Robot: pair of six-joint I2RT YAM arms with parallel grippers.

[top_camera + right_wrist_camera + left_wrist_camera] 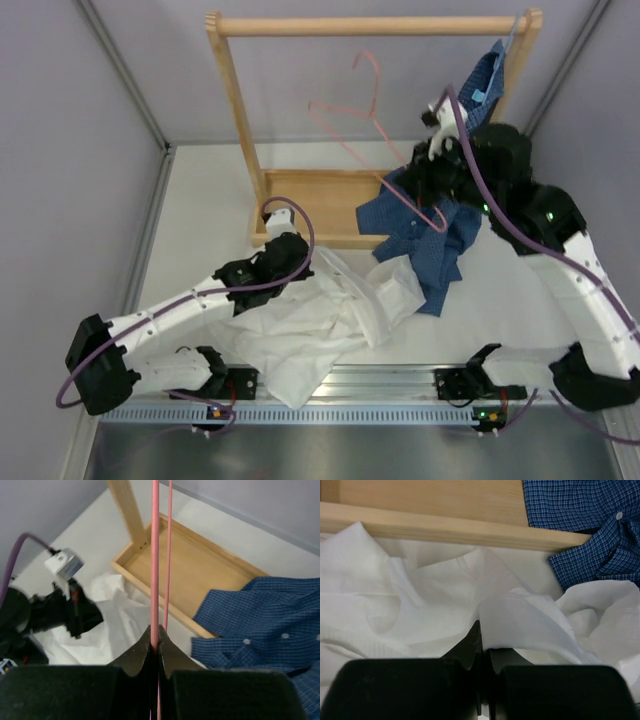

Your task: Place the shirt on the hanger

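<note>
Above the table, right gripper is clamping the hanger; left gripper is pinching the shirt (heaped, hanger not inserted yet).

The right hand pinches the pink hanger, wooden tray beyond it.

No readable text or labels appear anywhere.

Shirt is presenting as thin, wrinkled, matt white cloth. Hanger is showing smooth pink wire. Rack is showing pale matt wood.
</note>
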